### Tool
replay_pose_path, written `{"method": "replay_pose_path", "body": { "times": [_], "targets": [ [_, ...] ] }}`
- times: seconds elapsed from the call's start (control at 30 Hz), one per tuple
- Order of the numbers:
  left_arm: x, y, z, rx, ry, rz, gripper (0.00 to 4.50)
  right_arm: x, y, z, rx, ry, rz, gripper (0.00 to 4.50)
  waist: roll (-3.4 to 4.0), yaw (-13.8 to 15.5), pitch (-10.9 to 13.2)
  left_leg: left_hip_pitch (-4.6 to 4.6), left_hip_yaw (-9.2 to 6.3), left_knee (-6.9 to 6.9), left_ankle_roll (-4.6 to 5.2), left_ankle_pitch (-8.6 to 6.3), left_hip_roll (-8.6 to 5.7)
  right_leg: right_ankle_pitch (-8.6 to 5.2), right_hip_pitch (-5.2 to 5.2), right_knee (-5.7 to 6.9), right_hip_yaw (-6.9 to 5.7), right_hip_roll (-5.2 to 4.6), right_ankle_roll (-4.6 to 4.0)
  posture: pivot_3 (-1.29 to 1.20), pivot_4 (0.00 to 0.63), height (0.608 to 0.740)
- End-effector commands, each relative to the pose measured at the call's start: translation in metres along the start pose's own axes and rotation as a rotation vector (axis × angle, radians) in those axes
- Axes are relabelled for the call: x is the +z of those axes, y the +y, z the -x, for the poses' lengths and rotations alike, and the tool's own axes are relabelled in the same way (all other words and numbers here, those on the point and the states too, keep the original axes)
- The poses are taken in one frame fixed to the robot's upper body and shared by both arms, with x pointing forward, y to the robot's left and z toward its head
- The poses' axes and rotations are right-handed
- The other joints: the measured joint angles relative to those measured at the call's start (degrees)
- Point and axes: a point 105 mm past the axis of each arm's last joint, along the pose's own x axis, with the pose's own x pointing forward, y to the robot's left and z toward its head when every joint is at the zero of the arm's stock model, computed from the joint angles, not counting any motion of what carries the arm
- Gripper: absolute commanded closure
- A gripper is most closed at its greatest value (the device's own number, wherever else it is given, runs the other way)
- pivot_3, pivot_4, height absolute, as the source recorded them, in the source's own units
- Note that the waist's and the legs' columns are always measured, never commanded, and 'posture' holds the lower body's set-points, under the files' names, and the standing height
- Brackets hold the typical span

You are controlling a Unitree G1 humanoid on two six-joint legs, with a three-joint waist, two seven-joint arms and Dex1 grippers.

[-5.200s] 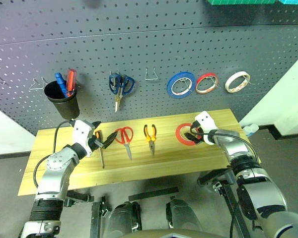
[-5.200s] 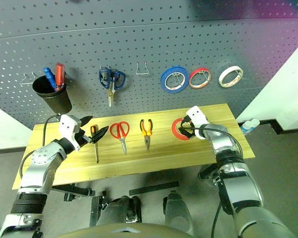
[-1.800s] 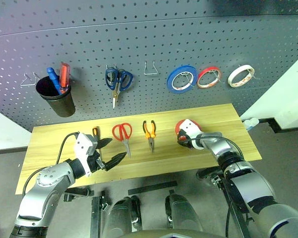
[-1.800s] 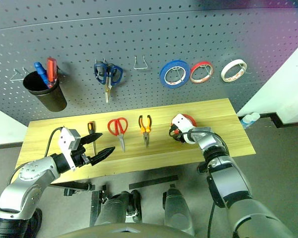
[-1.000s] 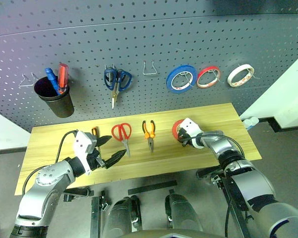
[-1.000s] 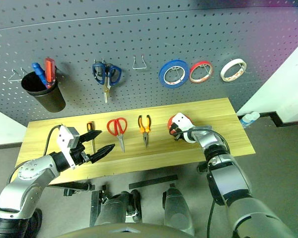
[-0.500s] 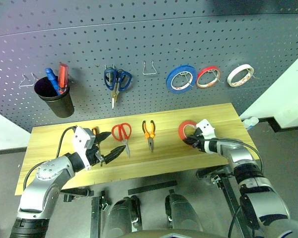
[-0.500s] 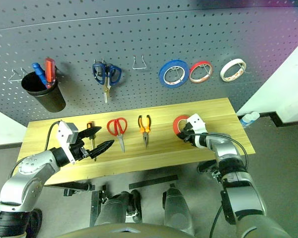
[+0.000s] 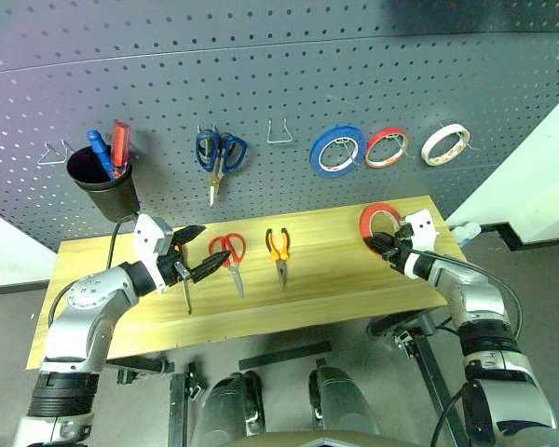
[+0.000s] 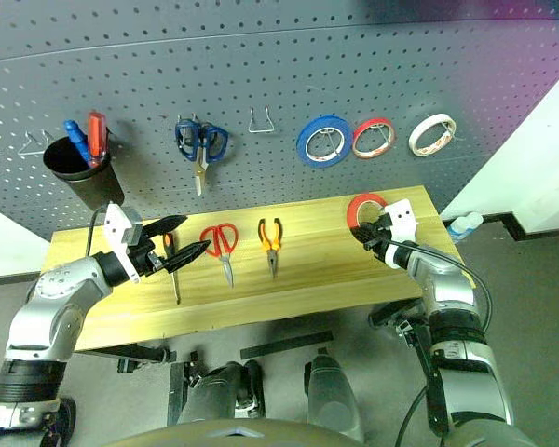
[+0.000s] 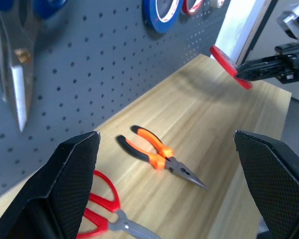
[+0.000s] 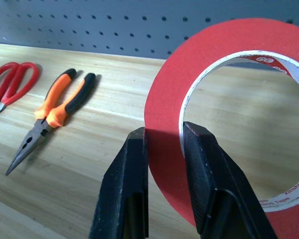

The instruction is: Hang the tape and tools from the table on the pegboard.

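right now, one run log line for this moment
right gripper: shut on red tape roll, above table | left gripper: open, over screwdriver | pliers, red scissors: on table

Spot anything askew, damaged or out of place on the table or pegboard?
Nothing stands out. Pliers, red-handled scissors and screwdriver lie in a neat row on the table; right gripper holds the red tape roll upright.

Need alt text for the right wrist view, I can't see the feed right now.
The right tool grips the wall of the big red tape roll, held upright above the wooden table. Orange-and-black pliers and red-handled scissors lie flat on the table, with the dark pegboard behind.
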Motion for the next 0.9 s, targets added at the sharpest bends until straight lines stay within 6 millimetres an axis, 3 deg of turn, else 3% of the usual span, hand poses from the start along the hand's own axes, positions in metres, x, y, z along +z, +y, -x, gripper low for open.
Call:
{"method": "replay_pose_path", "body": {
  "times": [0.03, 0.37, 0.6, 0.9],
  "targets": [
    [0.010, 0.001, -0.004, -0.022, -0.034, -0.042, 0.00, 0.022, -0.006, 0.012, -0.025, -0.078, 0.030, 3.83, -0.03, -0.16, -0.32, -0.01, 0.04, 0.04, 0.02, -0.01, 0.00, 0.03, 0.01, 0.00, 0.02, -0.01, 0.05, -0.24, 0.058, 0.740],
    [0.015, 0.009, -0.021, -0.055, -0.061, -0.054, 0.00, 0.059, -0.008, 0.035, -0.075, -0.216, 0.043, 3.83, -0.08, -2.89, -2.28, -0.01, 0.12, 0.21, 0.09, -0.05, -0.02, 0.12, 0.05, 0.02, 0.14, -0.03, 0.22, -0.32, 0.037, 0.740],
    [0.016, 0.010, -0.026, -0.074, -0.062, -0.064, 0.00, 0.081, 0.004, 0.041, -0.057, -0.287, 0.067, 3.83, -0.09, -5.84, -2.98, 0.04, 0.12, 0.26, 0.13, -0.05, -0.01, 0.13, 0.07, 0.13, 0.22, 0.01, 0.23, -0.34, 0.032, 0.740],
    [0.018, 0.011, -0.028, -0.079, -0.068, -0.064, 0.00, 0.103, 0.025, 0.028, 0.018, -0.325, 0.115, 3.83, -0.09, -8.18, -3.63, 0.17, 0.12, 0.42, 0.46, -0.15, -0.02, 0.17, 0.18, 0.32, 0.31, 0.01, 0.31, -0.33, 0.027, 0.740]
  ]
}}
